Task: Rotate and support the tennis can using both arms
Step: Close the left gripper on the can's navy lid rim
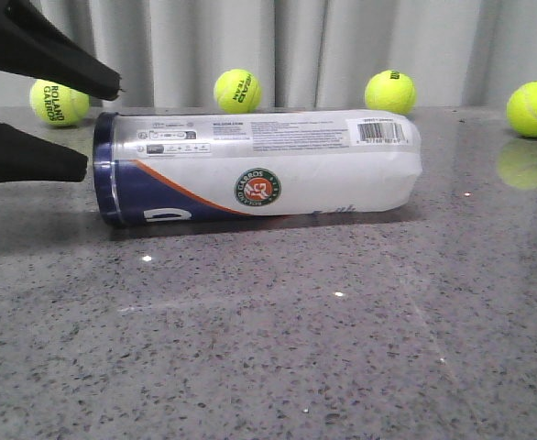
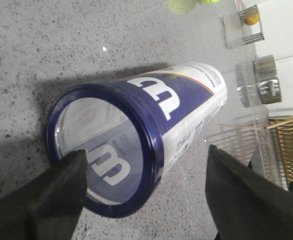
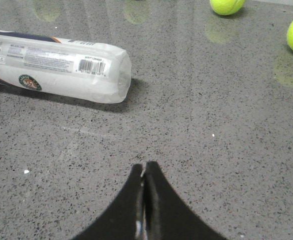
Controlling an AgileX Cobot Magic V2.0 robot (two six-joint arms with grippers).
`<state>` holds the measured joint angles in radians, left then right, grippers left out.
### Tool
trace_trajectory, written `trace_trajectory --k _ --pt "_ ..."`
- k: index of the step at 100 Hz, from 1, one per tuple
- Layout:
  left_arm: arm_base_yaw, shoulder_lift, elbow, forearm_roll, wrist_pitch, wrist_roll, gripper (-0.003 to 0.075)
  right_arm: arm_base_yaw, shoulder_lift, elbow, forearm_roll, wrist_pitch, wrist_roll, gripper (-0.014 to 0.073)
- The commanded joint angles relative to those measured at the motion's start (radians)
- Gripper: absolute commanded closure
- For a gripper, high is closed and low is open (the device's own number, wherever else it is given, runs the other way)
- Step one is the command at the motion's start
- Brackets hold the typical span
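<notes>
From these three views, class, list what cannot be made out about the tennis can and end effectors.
- Tennis can fine print: too small, every view.
- Left end effector: body cropped by the front view's edge.
- Right end effector: absent from front view; its distance to the can unclear.

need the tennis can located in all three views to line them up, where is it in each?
Front view: tennis can lies on its side, centre-left, navy end toward the open left hand.
Left wrist view: fills the middle, open navy rim nearest the camera, between the fingers.
Right wrist view: upper left, clear end pointing into the frame, well away from the shut right hand.
Shared landmark: the barcode near the clear end, seen in front and right wrist views.
</notes>
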<state>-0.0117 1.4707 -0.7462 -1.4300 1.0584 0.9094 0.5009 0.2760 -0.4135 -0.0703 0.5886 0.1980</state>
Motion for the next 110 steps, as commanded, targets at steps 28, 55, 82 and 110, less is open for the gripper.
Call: trace_trajectory --k 28,55,82,110 --pt "-0.049 0.026 -0.063 -0.121 0.059 0.061 0.0238 -0.009 0.008 -0.024 -0.017 -0.082 -0.002 0.0661" --pt "-0.129 0.124 -0.114 -0.167 0.074 0.061 0.0238 -0.009 0.008 -0.024 -0.017 -0.082 -0.002 0.0661" --pt "-0.163 0.177 -0.158 -0.188 0.119 0.063 0.0248 -0.009 0.008 -0.024 -0.017 -0.082 -0.002 0.0661" --pt "-0.163 0.179 -0.158 -0.188 0.119 0.063 0.0477 -0.009 0.008 -0.024 -0.017 -0.082 -0.002 0.0661"
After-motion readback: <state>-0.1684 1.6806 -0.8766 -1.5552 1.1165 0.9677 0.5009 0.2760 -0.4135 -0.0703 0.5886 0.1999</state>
